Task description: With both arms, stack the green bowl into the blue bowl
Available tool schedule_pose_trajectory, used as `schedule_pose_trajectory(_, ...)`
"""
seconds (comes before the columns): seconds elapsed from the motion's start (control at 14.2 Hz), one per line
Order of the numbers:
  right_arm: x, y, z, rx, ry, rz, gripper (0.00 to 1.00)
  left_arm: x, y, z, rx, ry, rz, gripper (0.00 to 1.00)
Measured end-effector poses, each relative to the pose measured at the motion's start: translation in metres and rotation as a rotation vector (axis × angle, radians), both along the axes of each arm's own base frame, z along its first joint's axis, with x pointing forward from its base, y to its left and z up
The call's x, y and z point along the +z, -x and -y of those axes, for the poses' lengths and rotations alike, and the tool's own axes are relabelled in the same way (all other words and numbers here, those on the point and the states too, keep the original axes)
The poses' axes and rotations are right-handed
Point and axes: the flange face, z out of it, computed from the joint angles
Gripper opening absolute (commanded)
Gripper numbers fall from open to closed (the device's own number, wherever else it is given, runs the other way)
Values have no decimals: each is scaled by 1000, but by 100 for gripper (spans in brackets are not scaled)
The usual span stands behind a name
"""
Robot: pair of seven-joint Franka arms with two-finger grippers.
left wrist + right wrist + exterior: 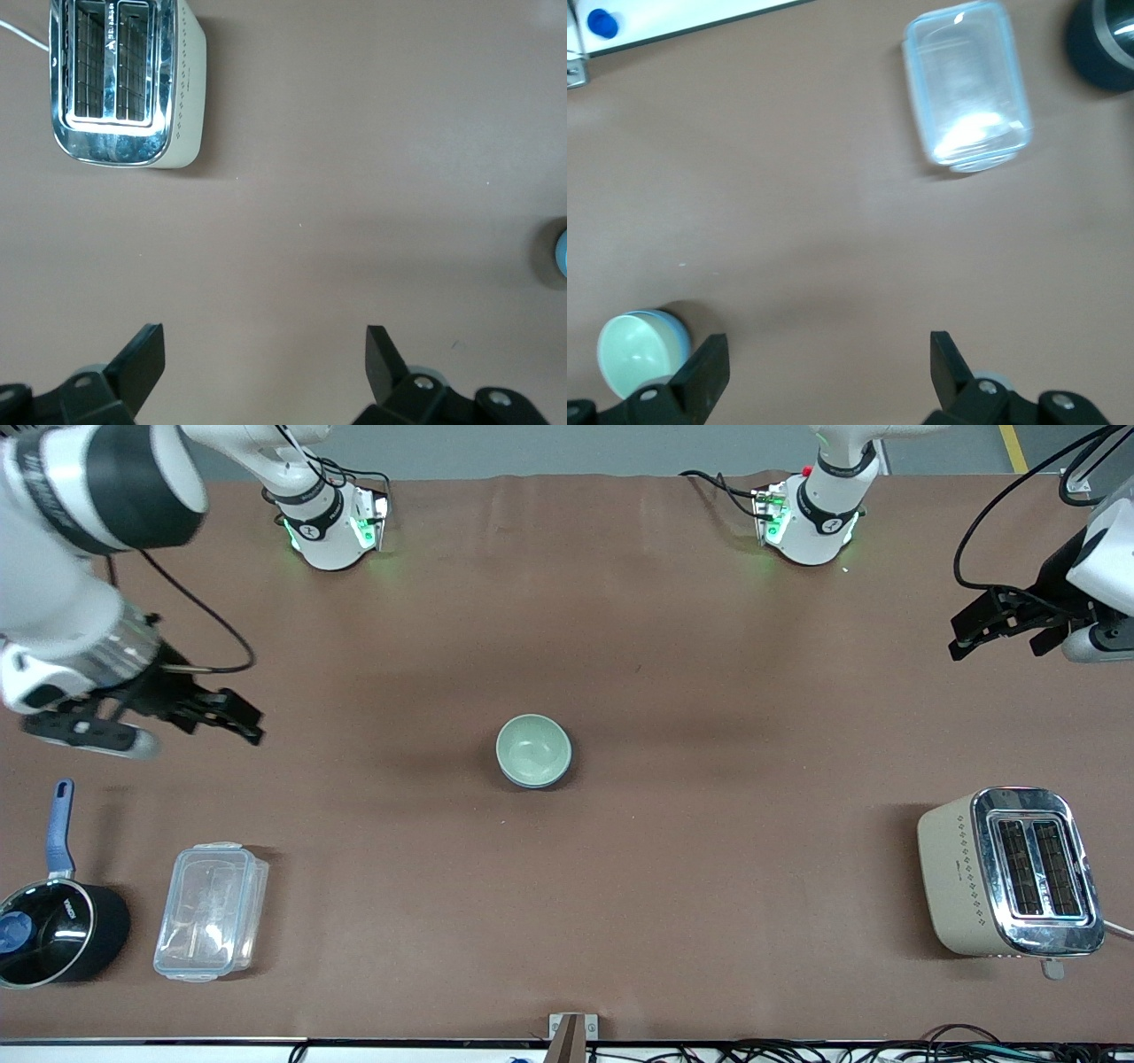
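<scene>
The green bowl (532, 749) is seen nested in the blue bowl (542, 781) at frame centre, so the left gripper (997, 631) and right gripper (182, 713) are held aside, jaws wide, gripping nothing.

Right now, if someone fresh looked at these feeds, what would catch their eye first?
The green bowl sits nested in the blue bowl alone at the table's middle. Both arms hang off to the ends: the left gripper open above the toaster's end, the right gripper open over bare table near the black saucepan and clear container.

Brown table (673, 646), grey floor (549, 447), even overhead light
</scene>
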Motion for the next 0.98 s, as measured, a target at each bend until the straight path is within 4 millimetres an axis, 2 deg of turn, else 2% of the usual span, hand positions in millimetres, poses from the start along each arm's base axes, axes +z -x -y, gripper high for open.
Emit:
schedule_pose_trajectory(0.21, 55, 20, 52, -1, 16, 3, 100, -1, 0, -16, -28, 1, -4, 100)
schedule_pose_trajectory(0.35, 89, 31, 73, 25, 24, 18, 100, -4, -1, -23, -28, 4, -11, 100)
schedule_pose_trajectory(0.42, 96, 35, 81, 33, 26, 10, 100, -5, -1, -22, -30, 4, -13, 100)
schedule_pose_trajectory(0.7, 104, 41, 95, 26, 27, -20, 100, -11, -2, -10, -53, 3, -23, 100)
schedule_pose_trajectory(0.98, 109, 45, 94, 27, 26, -42, 100, -11, 2, 7, -32, 2, -34, 100)
